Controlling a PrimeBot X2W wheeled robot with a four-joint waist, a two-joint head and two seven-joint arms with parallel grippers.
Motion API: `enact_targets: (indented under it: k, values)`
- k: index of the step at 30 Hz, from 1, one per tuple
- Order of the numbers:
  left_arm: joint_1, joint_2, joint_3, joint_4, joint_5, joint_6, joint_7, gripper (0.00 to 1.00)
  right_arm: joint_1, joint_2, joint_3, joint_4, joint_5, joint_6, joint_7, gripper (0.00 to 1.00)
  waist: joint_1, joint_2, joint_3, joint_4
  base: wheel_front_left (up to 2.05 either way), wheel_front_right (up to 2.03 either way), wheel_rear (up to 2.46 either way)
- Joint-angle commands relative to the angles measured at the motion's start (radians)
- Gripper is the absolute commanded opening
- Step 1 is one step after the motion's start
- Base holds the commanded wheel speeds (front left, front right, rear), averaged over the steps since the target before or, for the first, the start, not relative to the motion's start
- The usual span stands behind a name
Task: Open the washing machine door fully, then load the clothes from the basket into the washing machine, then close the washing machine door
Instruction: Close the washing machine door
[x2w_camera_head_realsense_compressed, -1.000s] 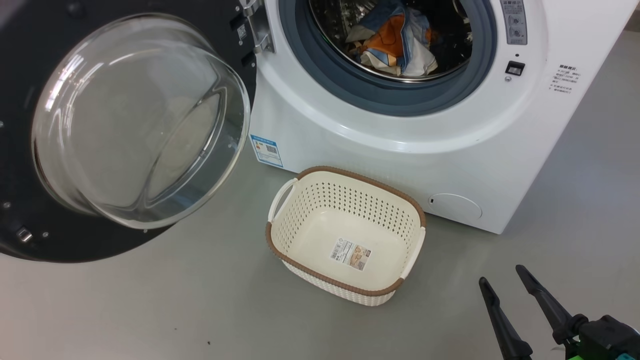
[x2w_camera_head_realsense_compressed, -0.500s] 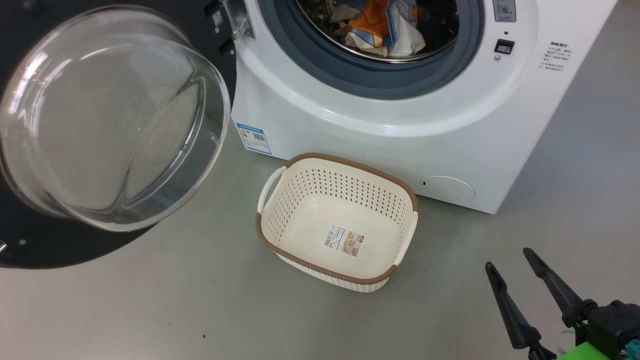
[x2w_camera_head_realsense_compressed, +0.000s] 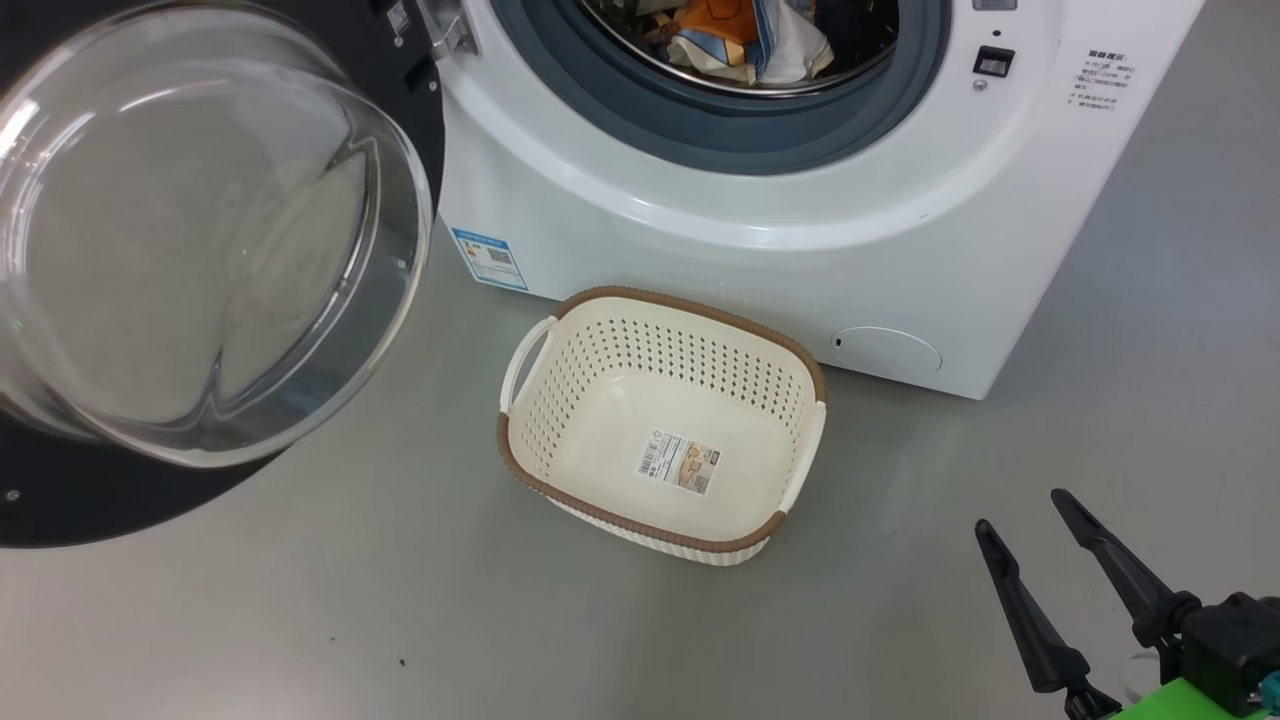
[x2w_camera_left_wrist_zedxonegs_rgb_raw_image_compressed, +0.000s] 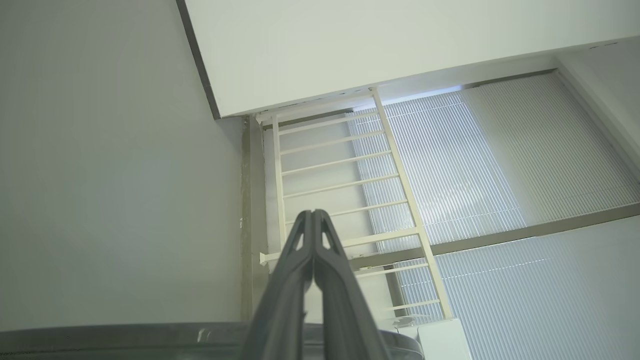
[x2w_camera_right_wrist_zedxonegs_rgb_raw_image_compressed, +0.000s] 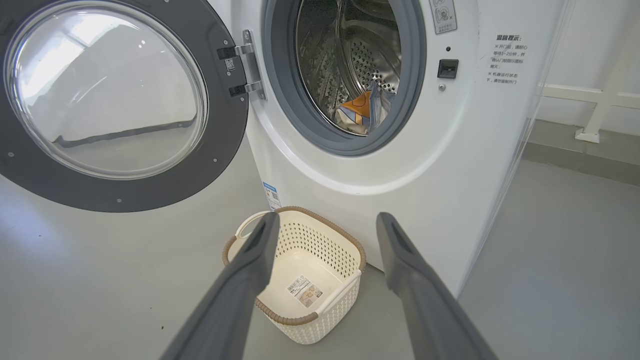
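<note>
Right pincer (x2w_camera_head_realsense_compressed: 1021, 510) wide, basket label (x2w_camera_head_realsense_compressed: 680, 464) unreadable

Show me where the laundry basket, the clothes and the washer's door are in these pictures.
the basket (x2w_camera_head_realsense_compressed: 680, 365), head view, on its perforated back wall.
the clothes (x2w_camera_head_realsense_compressed: 740, 40), head view, on the middle of the orange and blue bundle.
the washing machine door (x2w_camera_right_wrist_zedxonegs_rgb_raw_image_compressed: 105, 90), right wrist view, on its clear glass centre.

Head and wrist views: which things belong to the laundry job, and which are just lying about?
Job: washing machine door, clothes in the drum, empty basket, washing machine.
Lying about: white railing, window blinds.
</note>
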Motion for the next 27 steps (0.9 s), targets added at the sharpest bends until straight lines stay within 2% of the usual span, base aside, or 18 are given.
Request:
enact_targets:
  k: [1,8,15,27]
  values:
    - [-0.013,0.075,0.013,-0.013,0.012,0.002,0.014,0.00,-0.035,-0.018,0.017,-0.031,0.002,0.002,0.001,1.00,-0.0001,0.0000,0.004,-0.001,0.00,0.00,0.00]
    - [-0.015,0.088,-0.051,-0.009,0.046,0.018,0.073,0.00,-0.047,-0.029,0.025,-0.042,0.012,0.002,0.008,1.00,-0.0001,0.0000,0.029,-0.011,0.00,0.00,0.00]
    - [-0.018,0.079,-0.062,0.001,0.057,0.026,0.069,0.00,-0.055,-0.040,0.020,-0.050,0.018,0.002,0.010,1.00,-0.0001,0.0000,0.057,-0.028,0.00,0.00,0.00]
    - [-0.013,0.079,-0.098,0.024,0.076,0.010,0.114,0.00,-0.058,-0.048,0.014,-0.051,0.022,0.002,0.011,1.00,-0.0001,0.0000,0.068,-0.025,0.00,0.00,0.00]
